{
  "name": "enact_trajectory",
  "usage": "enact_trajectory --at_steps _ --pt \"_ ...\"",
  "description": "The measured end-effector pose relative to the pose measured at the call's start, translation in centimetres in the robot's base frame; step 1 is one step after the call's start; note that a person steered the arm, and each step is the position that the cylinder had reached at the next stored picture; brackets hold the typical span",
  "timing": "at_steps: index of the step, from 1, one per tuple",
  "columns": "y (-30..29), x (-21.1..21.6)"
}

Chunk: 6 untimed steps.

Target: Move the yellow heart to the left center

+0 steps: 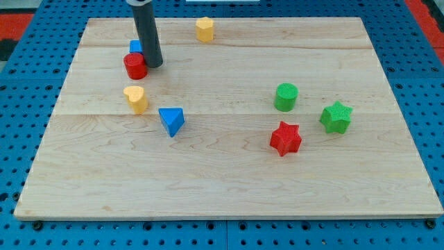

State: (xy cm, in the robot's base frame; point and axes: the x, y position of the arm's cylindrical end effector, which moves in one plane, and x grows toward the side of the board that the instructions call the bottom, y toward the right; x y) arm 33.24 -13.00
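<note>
Since I carry no claw, only a smooth dark rod, my tip (154, 64) sits just beside the red cylinder (135, 67), seemingly touching it, far of the yellow heart (137, 98). That matte, rounded heart stands left of centre on the pale wooden bench (229, 180), near the blue triangle (171, 121).

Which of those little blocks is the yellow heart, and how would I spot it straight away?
Start at the wooden board and look to the view's left half, just below the dark rod, my tip. There, under the red cylinder and up-left of the blue triangle, sits the yellow heart. The only other yellow block is a hexagon near the top edge.
</note>
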Motion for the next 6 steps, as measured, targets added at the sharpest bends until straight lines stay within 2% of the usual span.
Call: enact_trajectory --at_steps 1,2,3,5,6 --pt "-1.5 0.8" --pt "1.9 4.4" --pt "4.4 10.1" --pt "-4.7 4.6" --pt "-1.9 7.1"
